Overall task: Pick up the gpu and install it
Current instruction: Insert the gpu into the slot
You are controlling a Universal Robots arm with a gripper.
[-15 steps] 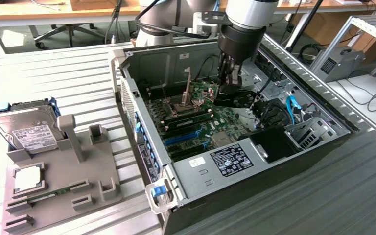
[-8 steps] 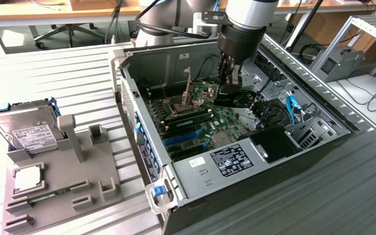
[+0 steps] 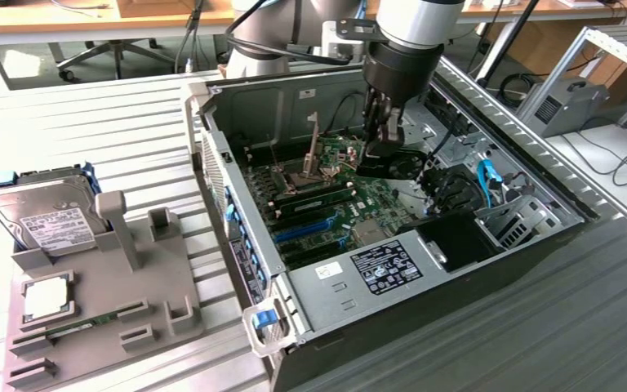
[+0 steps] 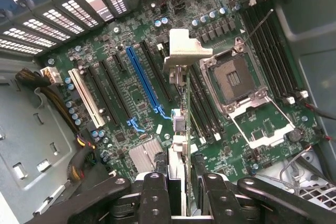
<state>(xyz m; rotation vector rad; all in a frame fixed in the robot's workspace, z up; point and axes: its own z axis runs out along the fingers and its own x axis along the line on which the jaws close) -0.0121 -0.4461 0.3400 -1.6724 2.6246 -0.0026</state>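
My gripper (image 3: 379, 145) is inside the open computer case (image 3: 325, 286), above the motherboard (image 3: 330, 214). It is shut on the gpu (image 4: 182, 124), which hangs edge-on between my black fingers (image 4: 155, 192). The card's silver end bracket (image 4: 184, 51) points away from the wrist. In the exterior view the gpu (image 3: 390, 166) shows as a dark and green card just under the gripper. Below the card's edge lie the long blue slot (image 4: 144, 82) and the black slots beside it. The card is held above the board and is apart from the slots.
The CPU socket (image 4: 233, 80) stands open beside the black memory slots. A white slot (image 4: 84, 95) and cable bundles (image 4: 79, 150) lie toward the case wall. Outside the case, a grey holder (image 3: 107, 310) carries a silver hard drive (image 3: 46, 214) and a memory strip (image 3: 85, 325).
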